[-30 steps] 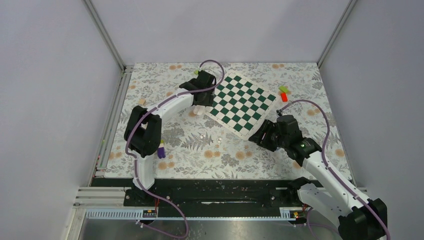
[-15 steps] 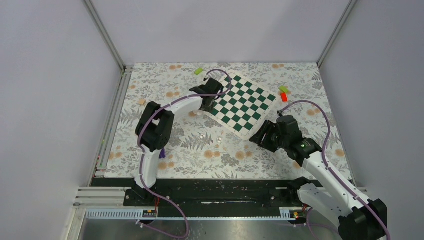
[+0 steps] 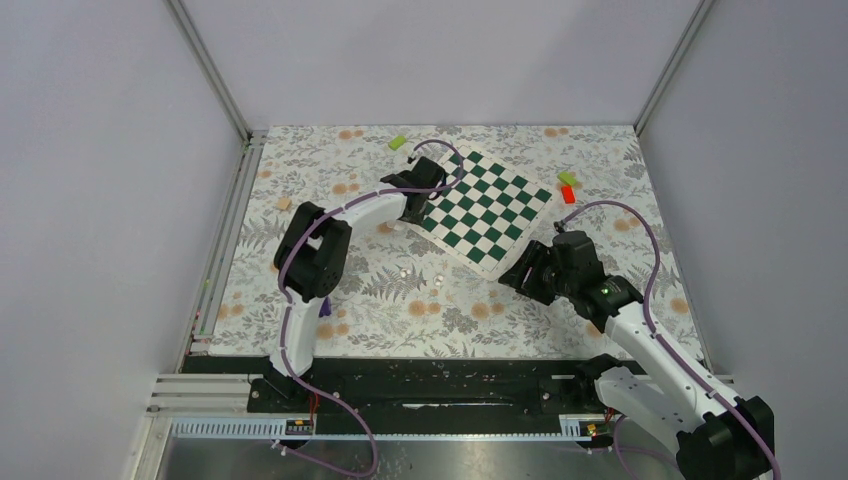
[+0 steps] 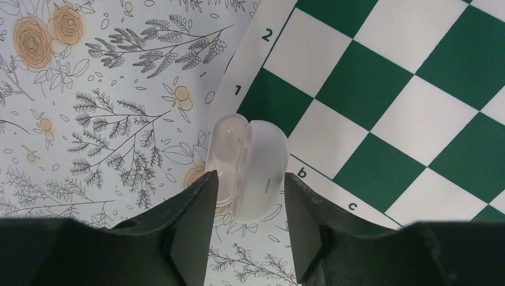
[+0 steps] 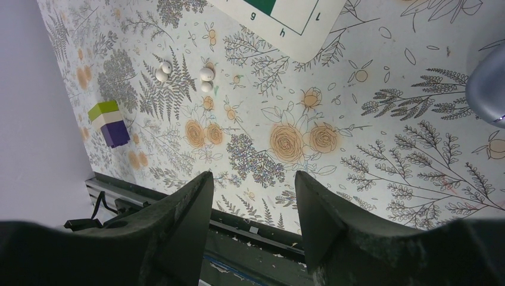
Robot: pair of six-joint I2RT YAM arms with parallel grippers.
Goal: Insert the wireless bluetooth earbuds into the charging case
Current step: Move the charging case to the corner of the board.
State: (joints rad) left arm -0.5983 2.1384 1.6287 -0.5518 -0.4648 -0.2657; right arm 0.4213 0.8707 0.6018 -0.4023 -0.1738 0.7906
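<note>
The tabletop (image 3: 300,180) is covered with a cloth printed with grey leaves and orange flowers, and plain grey walls stand around it. A green and white chessboard (image 3: 485,212) lies turned at an angle on the far half of the cloth.

The charging case (image 4: 250,173) lies at the left corner of the chessboard. It is partly on the white border of the board, beside the marks "1" and "b", and partly on the flowered cloth. It shows two rounded parts side by side, a clearer one on the left and a whiter one on the right; whether its lid is open I cannot tell. The left hand (image 4: 249,179) is directly above it, with one black finger on each side of the near end of the case. The fingers look very close to its sides, but I cannot tell if they really press it.

The wireless bluetooth earbuds (image 5: 206,77) lie well apart from the case, on the cloth in front of the near left edge of the board. The second one (image 5: 163,70) is near the first, and both are outside the case. The right hand (image 5: 253,179) hovers over the cloth by the near right edge of the board. Its fingers are moderately spread and hold nothing.

A stacked block (image 5: 109,121) in green, white and purple stands to the left of the earbuds. A green block (image 3: 397,142) lies by the far edge.
</note>
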